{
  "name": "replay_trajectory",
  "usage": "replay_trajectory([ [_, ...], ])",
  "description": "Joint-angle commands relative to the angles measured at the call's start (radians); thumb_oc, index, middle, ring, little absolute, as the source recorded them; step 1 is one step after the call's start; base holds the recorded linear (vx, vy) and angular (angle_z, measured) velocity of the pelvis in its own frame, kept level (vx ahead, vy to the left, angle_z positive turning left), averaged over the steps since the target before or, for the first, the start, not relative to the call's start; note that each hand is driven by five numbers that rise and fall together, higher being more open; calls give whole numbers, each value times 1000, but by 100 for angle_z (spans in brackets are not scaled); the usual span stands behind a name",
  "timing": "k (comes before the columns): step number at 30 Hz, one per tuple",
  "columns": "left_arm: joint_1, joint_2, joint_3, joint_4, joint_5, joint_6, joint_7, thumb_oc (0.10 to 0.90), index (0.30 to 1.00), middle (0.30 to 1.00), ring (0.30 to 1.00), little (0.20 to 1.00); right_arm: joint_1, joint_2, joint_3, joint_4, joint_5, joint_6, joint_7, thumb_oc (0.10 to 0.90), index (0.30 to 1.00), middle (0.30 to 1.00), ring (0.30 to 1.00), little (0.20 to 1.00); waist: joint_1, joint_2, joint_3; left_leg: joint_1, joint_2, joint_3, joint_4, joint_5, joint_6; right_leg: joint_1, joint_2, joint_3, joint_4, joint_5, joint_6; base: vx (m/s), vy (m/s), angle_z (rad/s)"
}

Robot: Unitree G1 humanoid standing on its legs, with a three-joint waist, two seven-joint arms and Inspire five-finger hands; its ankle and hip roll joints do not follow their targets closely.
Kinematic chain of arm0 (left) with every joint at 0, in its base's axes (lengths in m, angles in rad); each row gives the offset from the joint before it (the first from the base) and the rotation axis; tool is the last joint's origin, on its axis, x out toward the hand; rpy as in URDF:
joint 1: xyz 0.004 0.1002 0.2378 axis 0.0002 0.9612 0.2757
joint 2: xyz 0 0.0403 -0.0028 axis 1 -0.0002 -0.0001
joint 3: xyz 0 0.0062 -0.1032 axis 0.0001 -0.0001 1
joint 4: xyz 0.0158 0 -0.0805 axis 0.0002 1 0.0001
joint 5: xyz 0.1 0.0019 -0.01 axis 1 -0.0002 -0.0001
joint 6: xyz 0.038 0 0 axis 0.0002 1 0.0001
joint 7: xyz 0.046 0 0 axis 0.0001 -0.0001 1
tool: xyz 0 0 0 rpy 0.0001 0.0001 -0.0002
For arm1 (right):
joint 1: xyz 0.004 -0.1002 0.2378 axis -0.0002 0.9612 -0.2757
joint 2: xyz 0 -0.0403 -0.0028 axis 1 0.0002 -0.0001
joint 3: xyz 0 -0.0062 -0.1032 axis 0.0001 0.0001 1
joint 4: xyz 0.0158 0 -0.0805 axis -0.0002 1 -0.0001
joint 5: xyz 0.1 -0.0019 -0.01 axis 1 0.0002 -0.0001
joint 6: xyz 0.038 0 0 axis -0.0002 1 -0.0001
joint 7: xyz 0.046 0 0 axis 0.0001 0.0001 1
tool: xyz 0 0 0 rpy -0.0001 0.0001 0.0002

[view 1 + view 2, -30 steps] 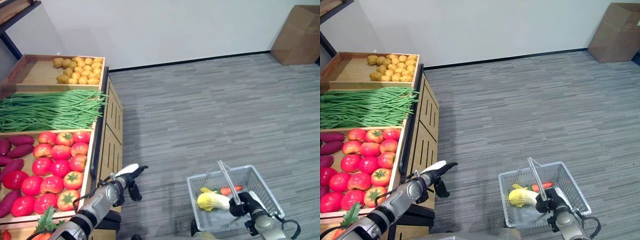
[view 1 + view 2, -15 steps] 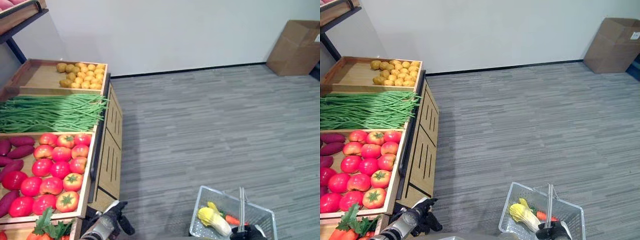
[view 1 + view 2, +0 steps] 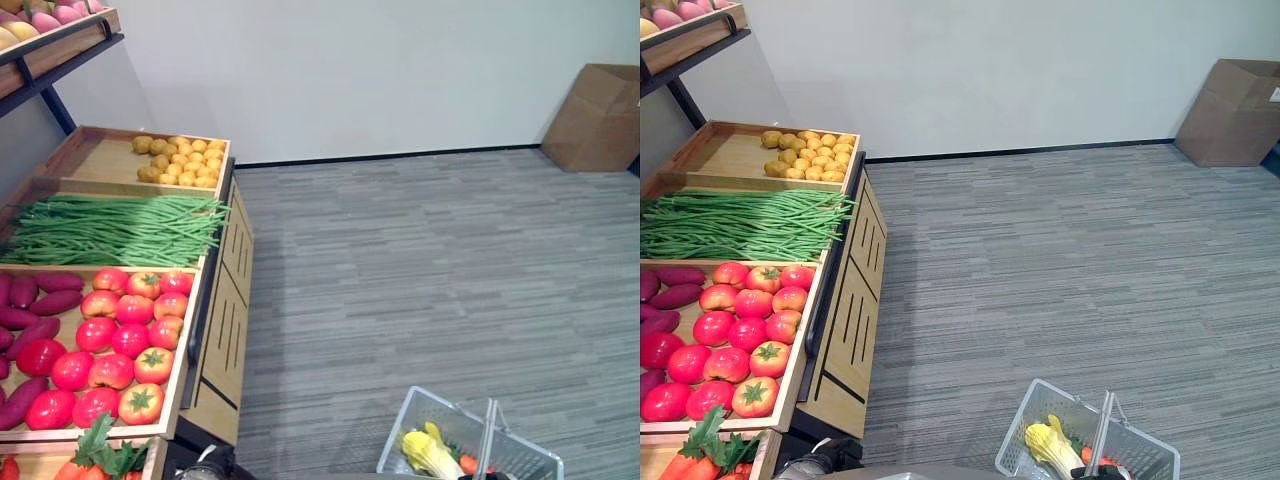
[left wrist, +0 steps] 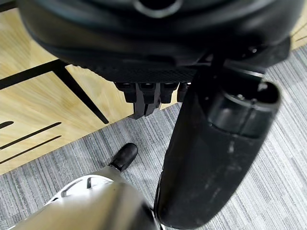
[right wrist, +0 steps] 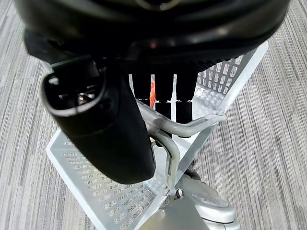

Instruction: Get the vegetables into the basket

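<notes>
The basket (image 3: pixel 1040 440) is a grey plastic one down at the bottom right of the head views, hanging over the grey floor (image 3: pixel 430 260). Inside there's a yellow-green leafy cabbage (image 3: pixel 428 455) and, just beside it, a bit of orange carrot (image 3: pixel 467 463). The basket handle (image 5: pixel 180 127) is up, and in the right wrist view the right hand (image 5: pixel 105 129) has its fingers (image 5: pixel 163 93) curled over that handle with the thumb alongside, so it's carrying the basket by the handle.

The left hand (image 4: pixel 211 158) is by the wooden side of the stand (image 3: pixel 225 350), well above the floor. In its wrist view the fingers (image 4: pixel 144 96) look open with nothing in them.

On the stand to the left: red tomatoes (image 3: pixel 125 350) in the nearest big tray, purple sweet potatoes (image 3: pixel 30 320) right beside them, a pile of green beans (image 3: pixel 110 230) in the next tray back, then small potatoes (image 3: pixel 180 160) in the far tray. Carrots with leafy tops (image 3: pixel 700 455) poke in at the bottom left corner. A cardboard box (image 3: pixel 595 115) sits against the white wall, well apart from everything.
</notes>
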Motion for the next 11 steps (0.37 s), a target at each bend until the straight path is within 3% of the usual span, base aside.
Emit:
replay_trajectory([
  [1, -53, 24, 6, 40, 35, -10, 13, 900, 1000, 1000, 1000, 1000, -25, 1, 11, 60, 0, 4, 14, 400, 300, 300, 300, 300, 2, 7, 31, 9, -21, -75, 2, -2, -19, 66, -11, -24, 15, -44, 40, 0, 0, 0],
  [11, -52, 19, -17, 22, 41, -20, 4, 900, 1000, 1000, 1000, 1000, -29, 5, 35, 58, -14, 1, 30, 400, 300, 300, 300, 300, 1, 6, 34, 3, -19, -76, 2, 1, -20, 60, -9, -28, 17, -40, 38, 0, 0, 0],
])
